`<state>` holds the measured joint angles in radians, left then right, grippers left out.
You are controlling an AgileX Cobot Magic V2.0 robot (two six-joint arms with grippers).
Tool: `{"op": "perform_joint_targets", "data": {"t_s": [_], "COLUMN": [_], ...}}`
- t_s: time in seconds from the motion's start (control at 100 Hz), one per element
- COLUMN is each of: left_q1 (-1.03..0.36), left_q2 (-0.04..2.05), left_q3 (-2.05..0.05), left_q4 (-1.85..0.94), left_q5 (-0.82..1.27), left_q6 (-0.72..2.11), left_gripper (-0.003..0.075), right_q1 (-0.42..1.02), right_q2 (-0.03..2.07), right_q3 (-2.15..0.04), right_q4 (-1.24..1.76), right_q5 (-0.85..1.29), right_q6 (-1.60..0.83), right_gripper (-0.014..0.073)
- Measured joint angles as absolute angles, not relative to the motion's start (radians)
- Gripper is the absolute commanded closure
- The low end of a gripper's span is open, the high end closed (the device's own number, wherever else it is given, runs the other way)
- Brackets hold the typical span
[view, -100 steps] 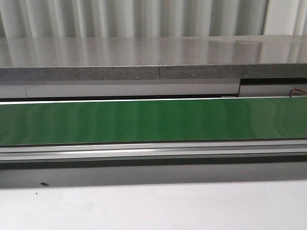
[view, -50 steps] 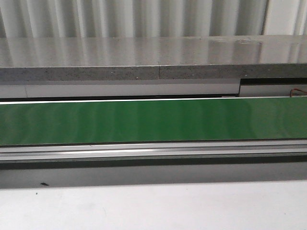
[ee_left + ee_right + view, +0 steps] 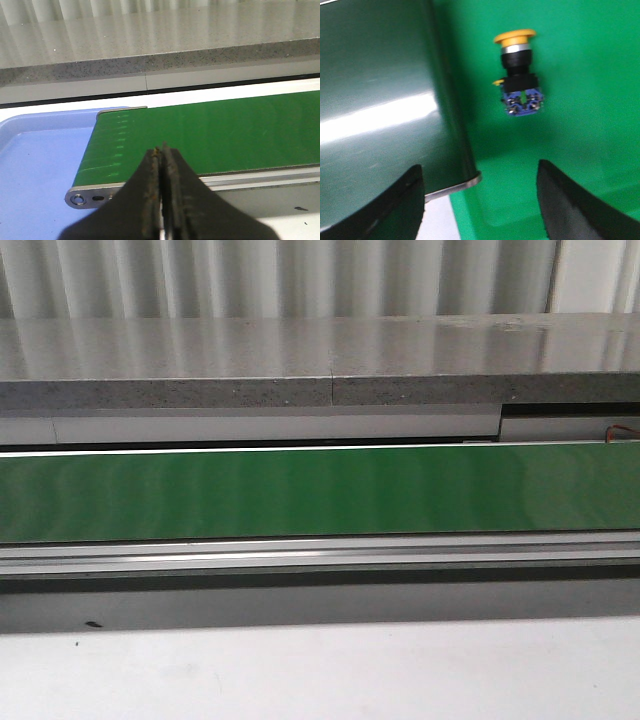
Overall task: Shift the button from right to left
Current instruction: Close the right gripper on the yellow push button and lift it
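The button [image 3: 519, 75] shows only in the right wrist view. It has a yellow-orange cap, a black collar and a blue base with a green spot, and it lies on its side inside a green tray [image 3: 580, 100]. My right gripper [image 3: 480, 197] is open, its fingers wide apart, above the tray and short of the button. My left gripper [image 3: 162, 152] is shut and empty, its tips over the near edge of the green conveyor belt [image 3: 210, 132]. Neither gripper nor the button shows in the front view.
The green belt [image 3: 320, 490] runs across the front view, with a grey stone ledge [image 3: 320, 360] behind it and white table [image 3: 320, 675] in front. A blue tray [image 3: 35, 165] lies at the belt's end in the left wrist view. The belt's dark end [image 3: 375, 105] stands beside the green tray.
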<state>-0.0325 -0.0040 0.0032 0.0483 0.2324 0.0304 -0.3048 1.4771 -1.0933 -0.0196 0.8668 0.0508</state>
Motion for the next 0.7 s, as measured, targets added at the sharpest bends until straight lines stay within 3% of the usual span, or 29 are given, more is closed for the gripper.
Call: {"op": "perform_joint_targets", "data": {"t_s": [0.31, 0.7], "left_q1": [-0.033, -0.033], "left_q2": [-0.004, -0.004], "left_q3": [0.003, 0.003], "left_q4": [0.048, 0.048], "left_q5": [0.232, 0.232], "left_q6": [0.03, 0.03], "left_gripper": [0.0741, 0.0741], "right_q1": [-0.412, -0.416], "right_q2": [1.655, 1.82], "right_q3": [-1.149, -1.161], "right_q4": [-0.021, -0.023], "right_q5": [0.867, 0.791], "right_q6": [0.051, 0.013], "right_gripper": [0.0106, 0.0106]}}
